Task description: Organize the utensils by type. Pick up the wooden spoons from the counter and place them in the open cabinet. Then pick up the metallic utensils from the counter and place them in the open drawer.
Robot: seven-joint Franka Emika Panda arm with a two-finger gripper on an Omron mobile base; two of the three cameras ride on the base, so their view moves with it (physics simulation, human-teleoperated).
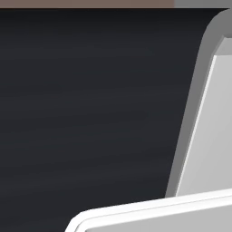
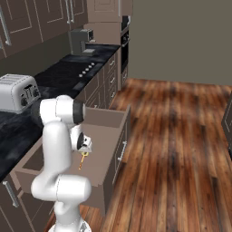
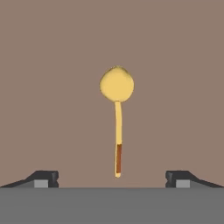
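We are looking straight down along the jaws, and there it is: a short, thin golden utensil with a bright yellow round head (image 3: 117,113) against the plain taupe floor of the wide shallow drawer (image 2: 105,118). The jaws stand wide apart, their two dark tips well to either side of the handle end, gripping nothing.

From the right base view we see the drawer pulled out below the glossy black marble-veined surface (image 2: 63,72), and the white arm bent down over it, with the gripper (image 2: 84,149) low above the drawer's inside. The golden utensil shows there just beneath the hand; whether it already lies flat on the drawer floor or is a little above it we cannot quite tell from these angles.

We judge this piece light, stiff and slick, a thin metal stem that would roll or twist in a loose pinch. If it needed taking again, we would close across the stem near its darker lower section, not on the round head.

As for what the drawer holds: around this utensil we see only bare taupe floor. A silver toaster (image 2: 19,93) sits on the surface behind the drawer.
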